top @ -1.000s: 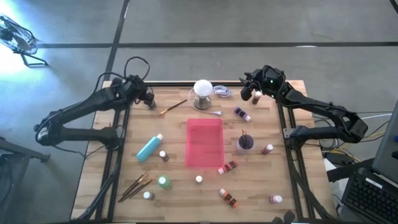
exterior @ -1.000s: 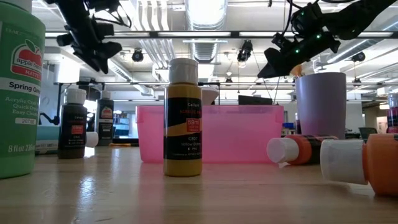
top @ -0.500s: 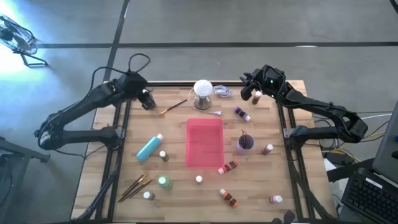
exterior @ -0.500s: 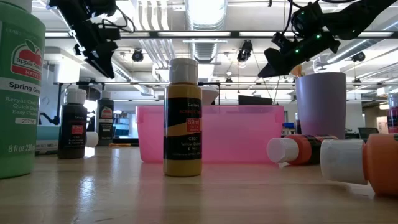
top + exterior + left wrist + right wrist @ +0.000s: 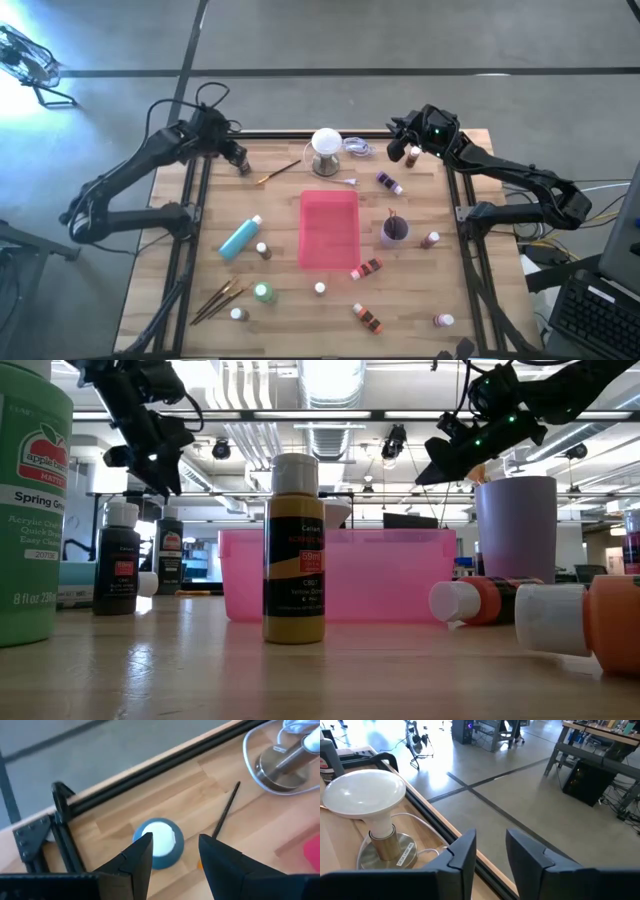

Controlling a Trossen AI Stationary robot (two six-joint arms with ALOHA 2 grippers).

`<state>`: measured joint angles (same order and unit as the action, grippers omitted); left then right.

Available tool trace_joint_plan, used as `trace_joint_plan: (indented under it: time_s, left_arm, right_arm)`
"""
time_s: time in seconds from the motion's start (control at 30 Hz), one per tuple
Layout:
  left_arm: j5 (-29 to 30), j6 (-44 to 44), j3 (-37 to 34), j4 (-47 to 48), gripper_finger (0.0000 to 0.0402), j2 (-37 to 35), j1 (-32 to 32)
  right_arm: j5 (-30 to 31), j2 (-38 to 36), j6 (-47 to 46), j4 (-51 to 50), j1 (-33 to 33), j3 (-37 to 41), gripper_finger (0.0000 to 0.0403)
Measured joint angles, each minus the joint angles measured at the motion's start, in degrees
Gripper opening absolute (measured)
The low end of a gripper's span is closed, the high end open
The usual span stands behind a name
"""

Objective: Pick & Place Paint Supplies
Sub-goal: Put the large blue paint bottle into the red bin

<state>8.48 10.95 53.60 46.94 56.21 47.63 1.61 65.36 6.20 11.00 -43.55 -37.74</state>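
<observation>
Directly below left tool (image 5: 175,841), half-open and empty: upright white-capped bottle (image 5: 159,844), cap well below its prongs, left arm nearest; right tool (image 5: 405,152) well apart, grip unclear.

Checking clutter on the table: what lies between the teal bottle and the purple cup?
In the high view, the flat pink tray lies between the teal bottle and the purple cup.

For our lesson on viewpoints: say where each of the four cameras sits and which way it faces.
High: overhead, straight down on the table; both arms show.
Low: at tabletop height, looking level across; arms come in from above.
Left wrist: down past the left pincer at a blue bottle.
Right wrist: past the right pincer to the floor.
Shared: the lamp stand also shows in the high view.
</observation>
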Motion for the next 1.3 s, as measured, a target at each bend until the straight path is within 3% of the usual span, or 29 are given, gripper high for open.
trace_joint_plan:
  time_s: [0.27,0.5,1.3]
  left_arm:
    - [6.62,5.34,-0.02,2.70,0.0165,3.11,-0.02]
    - [6.65,5.62,-0.09,2.15,0.0165,5.47,-0.06]
    - [5.35,0.84,-0.09,-0.50,0.0165,7.08,-0.08]
  right_arm:
    - [0.00,0.00,-0.01,0.00,0.00,0.02,0.0090]
    - [-0.02,0.00,0.00,0.00,0.02,0.02,0.0088]
    - [-0.04,0.00,-0.02,-0.01,0.02,0.02,0.0163]
